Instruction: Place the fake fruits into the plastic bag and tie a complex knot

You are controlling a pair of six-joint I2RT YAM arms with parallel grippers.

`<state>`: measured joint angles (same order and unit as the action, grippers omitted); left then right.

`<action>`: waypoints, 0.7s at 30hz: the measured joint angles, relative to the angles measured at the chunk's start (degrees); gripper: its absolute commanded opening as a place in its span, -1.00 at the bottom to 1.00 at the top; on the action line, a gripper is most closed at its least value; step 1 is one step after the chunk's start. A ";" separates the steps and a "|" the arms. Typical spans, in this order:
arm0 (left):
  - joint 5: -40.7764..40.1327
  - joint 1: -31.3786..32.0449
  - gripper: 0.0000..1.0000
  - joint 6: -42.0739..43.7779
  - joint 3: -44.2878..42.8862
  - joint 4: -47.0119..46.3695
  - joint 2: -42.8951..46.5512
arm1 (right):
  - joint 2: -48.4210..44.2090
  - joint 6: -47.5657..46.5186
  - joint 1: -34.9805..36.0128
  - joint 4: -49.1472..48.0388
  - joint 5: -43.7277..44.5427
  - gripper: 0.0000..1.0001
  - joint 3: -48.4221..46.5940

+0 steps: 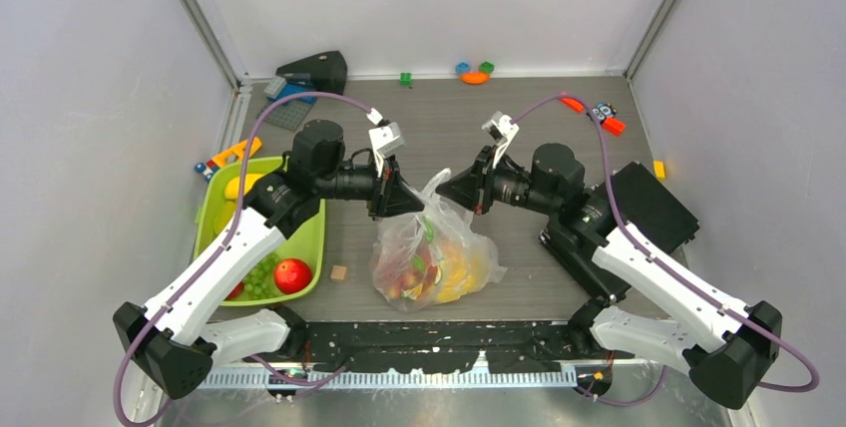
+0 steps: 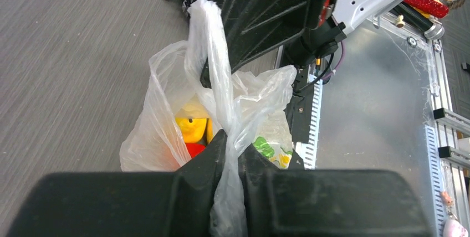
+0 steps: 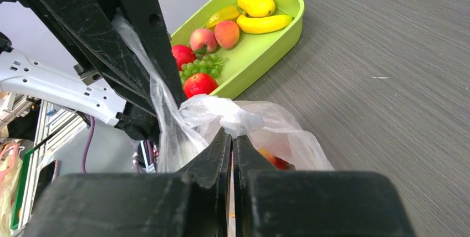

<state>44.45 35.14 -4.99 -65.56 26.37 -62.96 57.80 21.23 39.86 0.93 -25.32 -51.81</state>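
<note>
The plastic bag [image 1: 436,257] is seen at the middle of the surface, close to the near edge, w/ several fake fruits [image 1: 449,272] inside. The left end effector [image 2: 233,144] is clenched on a twisted handle strand. The right end effector [image 3: 231,137] is pinched tight on a bunched bit of film at the bag mouth. No finished knot can be made out.

Risks, as judged:
- The thin film could be torn if the arms are pulled apart hard, b/c both grips are on narrow bunches.
- The film could be slipped from either pinch, esp. the right one, which is held only at the fingertips.
- If the bag is tipped during looping, fruit could be spilled thru the open mouth.
- An apple [image 1: 291,273], grapes [image 1: 261,277] etc. are left in the green tray [image 1: 307,235] by the left edge, so they would be shut out by a knot tied now.
</note>
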 measured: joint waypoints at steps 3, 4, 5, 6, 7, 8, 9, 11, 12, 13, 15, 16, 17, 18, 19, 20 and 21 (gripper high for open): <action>-0.55 0.00 -0.39 0.20 0.02 0.00 0.00 | -0.46 -0.02 1.38 0.00 1.42 -0.90 -0.04; -0.72 0.00 -0.31 0.37 0.02 0.02 0.00 | -0.66 -0.02 1.99 -0.02 2.25 -0.90 -0.04; -0.83 0.00 -0.25 0.44 0.02 0.00 0.00 | -0.85 0.00 2.67 0.00 3.06 -0.90 -0.09; -0.92 0.02 -0.19 0.55 0.02 0.00 0.00 | -0.96 0.00 3.39 0.04 4.00 -0.90 -0.17; -0.94 0.02 -0.14 0.57 0.02 0.00 0.00 | -1.03 0.02 4.22 0.09 5.11 -0.90 -0.42; -0.98 0.07 -0.12 0.63 0.02 0.00 0.00 | -1.03 0.04 5.07 0.09 6.23 -0.90 -0.63; -0.98 0.07 -0.11 0.63 0.02 0.00 0.00 | -1.03 0.07 5.68 0.11 7.10 -0.90 -0.85; -1.09 0.17 -0.07 0.68 0.02 0.02 0.00 | -1.03 0.17 7.06 0.31 9.01 -0.90 -1.49; -1.16 0.22 -0.05 0.70 0.02 0.02 0.00 | -1.03 0.22 7.56 0.44 9.77 -0.90 -1.86; -1.22 0.28 -0.05 0.72 0.02 0.02 0.00 | -1.01 0.33 8.02 0.46 10.40 -0.89 -2.14; -1.36 0.42 -0.06 0.72 0.04 0.02 0.00 | -1.01 0.42 8.57 0.48 11.37 -0.89 -2.56; -1.38 0.48 -0.07 0.72 0.04 0.02 0.00 | -1.01 0.57 8.81 0.48 11.74 -0.89 -2.73; -1.38 0.50 -0.07 0.72 0.04 0.02 0.00 | -0.98 0.70 8.96 0.50 11.96 -0.89 -2.89; -1.40 0.57 -0.08 0.72 0.04 0.02 0.00 | -0.94 0.85 9.11 0.44 12.09 -0.90 -2.99; -1.40 0.61 -0.08 0.72 0.04 0.00 0.00 | -0.92 1.14 9.22 0.39 12.22 -0.90 -3.06; -1.42 0.66 -0.07 0.72 0.04 0.02 0.00 | -0.92 1.27 9.29 0.42 12.31 -0.89 -3.08; -1.44 0.76 -0.07 0.72 0.04 0.00 0.00 | -0.90 1.46 9.42 0.44 12.41 -0.90 -3.08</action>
<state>43.00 35.90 -4.27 -65.52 26.37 -62.96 56.90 22.70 49.28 1.37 -12.91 -54.89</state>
